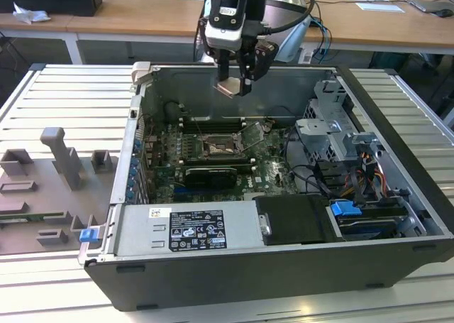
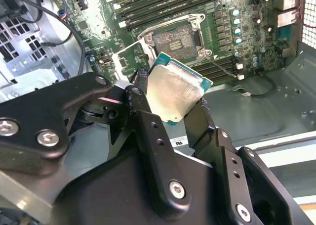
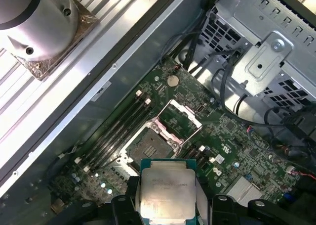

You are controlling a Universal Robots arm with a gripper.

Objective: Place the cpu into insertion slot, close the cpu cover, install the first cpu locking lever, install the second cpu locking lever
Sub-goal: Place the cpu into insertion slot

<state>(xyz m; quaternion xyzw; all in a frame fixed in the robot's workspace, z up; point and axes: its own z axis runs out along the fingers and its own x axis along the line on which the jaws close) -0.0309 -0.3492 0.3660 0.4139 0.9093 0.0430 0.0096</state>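
Note:
My gripper hangs above the open computer case, shut on the cpu, which has a pale silver top and a green edge. In both wrist views the black fingers clamp two opposite edges of the cpu. Below it on the green board lies the insertion slot, with a dark centre and silver rim, uncovered. The cpu cover stands swung up beside the slot. A thin wire lever sticks out from one side of the slot.
Memory slots run behind the socket and a long black card lies in front of it. A labelled power supply, a metal drive cage and cables crowd the case. Grey fixtures stand on the exterior view's left.

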